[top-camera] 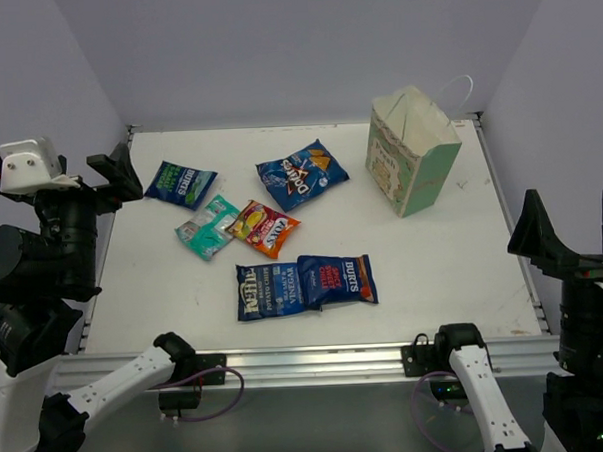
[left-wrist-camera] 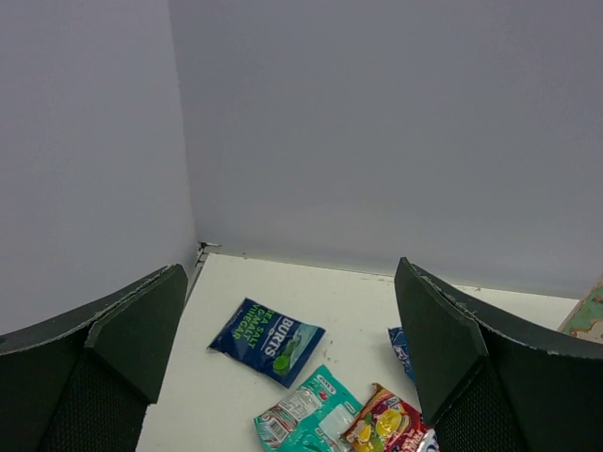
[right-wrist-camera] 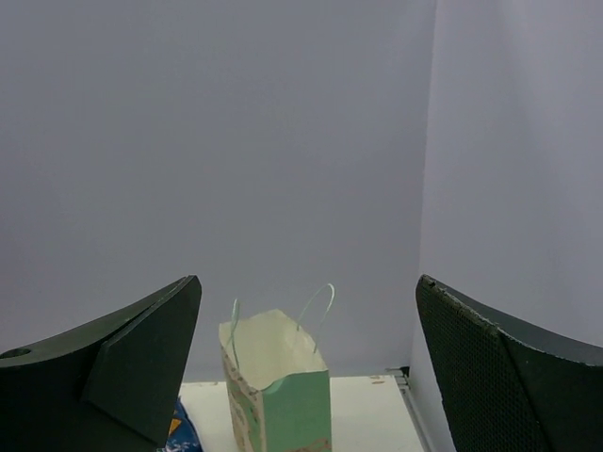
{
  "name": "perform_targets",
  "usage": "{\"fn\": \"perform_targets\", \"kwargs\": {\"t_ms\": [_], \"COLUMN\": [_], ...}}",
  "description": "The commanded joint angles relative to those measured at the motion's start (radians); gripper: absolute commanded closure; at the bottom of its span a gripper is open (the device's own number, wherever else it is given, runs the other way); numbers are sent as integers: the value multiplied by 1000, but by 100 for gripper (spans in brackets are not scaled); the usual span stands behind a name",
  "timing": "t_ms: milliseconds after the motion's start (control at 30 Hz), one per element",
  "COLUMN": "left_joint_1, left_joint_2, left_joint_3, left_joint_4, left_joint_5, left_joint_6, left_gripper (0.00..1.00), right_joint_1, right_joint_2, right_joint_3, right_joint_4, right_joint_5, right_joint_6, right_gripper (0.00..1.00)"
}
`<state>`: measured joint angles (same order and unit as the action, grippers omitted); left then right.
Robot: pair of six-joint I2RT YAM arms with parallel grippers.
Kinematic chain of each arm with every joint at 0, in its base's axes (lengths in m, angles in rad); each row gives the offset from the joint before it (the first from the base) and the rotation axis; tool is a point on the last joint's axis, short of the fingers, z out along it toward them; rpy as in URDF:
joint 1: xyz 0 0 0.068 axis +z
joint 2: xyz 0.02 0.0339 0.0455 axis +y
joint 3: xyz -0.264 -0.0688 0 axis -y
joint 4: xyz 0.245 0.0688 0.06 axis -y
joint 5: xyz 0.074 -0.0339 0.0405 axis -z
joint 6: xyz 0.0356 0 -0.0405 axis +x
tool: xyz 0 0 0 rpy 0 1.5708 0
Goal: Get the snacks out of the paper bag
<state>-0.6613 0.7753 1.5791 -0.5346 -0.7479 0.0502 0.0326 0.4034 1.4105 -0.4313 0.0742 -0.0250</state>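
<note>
Both arms sit back at the near corners, left gripper (left-wrist-camera: 290,266) spread as wide as it goes with nothing in it, right gripper (right-wrist-camera: 309,279) the same, wide and bare. The paper bag (top-camera: 410,153) stands upright at two o'clock on the desk (top-camera: 434,270), string handles (top-camera: 461,87) up; whether anything hides inside, I can't tell. Now count the packets lying flat in the open. Four dark blue packets: one at ten o'clock (top-camera: 181,183), one at twelve (top-camera: 301,174), two touching at six (top-camera: 268,289) (top-camera: 339,279). Add a teal packet (top-camera: 207,227) and a red-and-yellow packet (top-camera: 264,228) side by side near the middle. Six in all, one bag. They look light, puffy and slick, with crisps that crush easily, so pinch a crimped end seam gently. The bag is thin paper and likely to tip: take its rim or handles
</note>
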Motion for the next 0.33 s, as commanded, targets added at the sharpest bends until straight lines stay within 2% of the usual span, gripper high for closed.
{"fn": "perform_targets", "kwargs": {"t_ms": [0, 300], "left_joint_1": [6, 6], "left_joint_2": [-13, -18], "left_joint_3": [-11, -79], "left_joint_4": [51, 70], "left_joint_5": [-37, -59], "left_joint_6": [48, 51], "left_gripper": [0, 0], "right_joint_1": [7, 15], "right_joint_2": [20, 54], "right_joint_3": [1, 22], "right_joint_4": [78, 100], "right_joint_5": [58, 52], "right_joint_6": [-3, 8], "right_gripper": [1, 1]}}
